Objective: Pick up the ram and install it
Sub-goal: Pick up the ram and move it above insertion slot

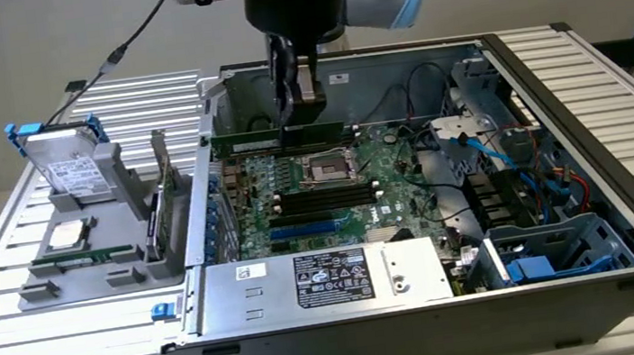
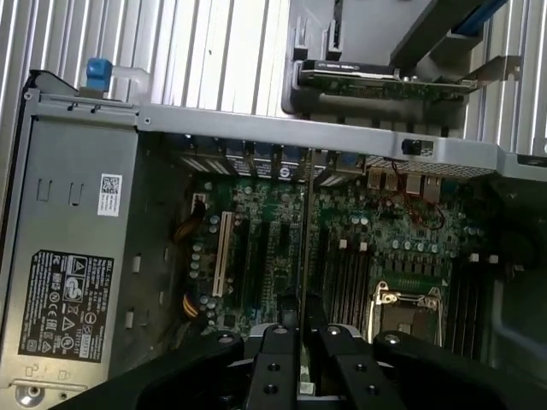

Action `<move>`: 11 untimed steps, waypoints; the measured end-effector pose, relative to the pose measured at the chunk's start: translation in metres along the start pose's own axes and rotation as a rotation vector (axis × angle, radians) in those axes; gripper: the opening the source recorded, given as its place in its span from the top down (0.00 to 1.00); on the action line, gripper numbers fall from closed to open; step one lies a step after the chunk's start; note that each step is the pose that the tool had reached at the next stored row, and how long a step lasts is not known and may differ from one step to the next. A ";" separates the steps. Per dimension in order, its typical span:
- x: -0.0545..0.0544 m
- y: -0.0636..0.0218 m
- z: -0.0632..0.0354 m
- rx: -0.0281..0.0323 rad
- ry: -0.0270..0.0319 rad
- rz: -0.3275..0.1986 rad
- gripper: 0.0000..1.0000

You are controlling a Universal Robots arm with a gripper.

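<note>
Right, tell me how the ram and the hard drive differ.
The ram is a long, thin green stick; the hard drive is a boxy silver block with blue rails. The ram hangs level in the jaws above the motherboard; the hard drive stands tilted in the grey holder outside the case, on the exterior view's left. Neither is seated in the case.

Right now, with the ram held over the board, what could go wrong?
The ram, clamped in the gripper, hangs above the motherboard, seemingly not lined up with the black slots; coming down off-line could strike the open CPU socket beside them.
It seems gripped near its middle, but it might still tilt when pressed into a slot.
</note>
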State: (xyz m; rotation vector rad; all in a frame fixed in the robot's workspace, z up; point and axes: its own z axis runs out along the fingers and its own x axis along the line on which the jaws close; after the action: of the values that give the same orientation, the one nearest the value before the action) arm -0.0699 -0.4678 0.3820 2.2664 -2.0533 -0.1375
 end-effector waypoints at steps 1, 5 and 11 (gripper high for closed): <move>0.000 -0.0049 0.0013 0.0000 0.0000 0.000 0.86; -0.003 -0.0226 0.0064 -0.0001 0.0000 0.000 0.86; -0.010 -0.0415 0.0152 -0.0006 0.0000 0.000 0.86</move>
State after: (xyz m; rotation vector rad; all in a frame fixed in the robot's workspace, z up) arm -0.0317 -0.4541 0.3620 2.2658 -2.0533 -0.1381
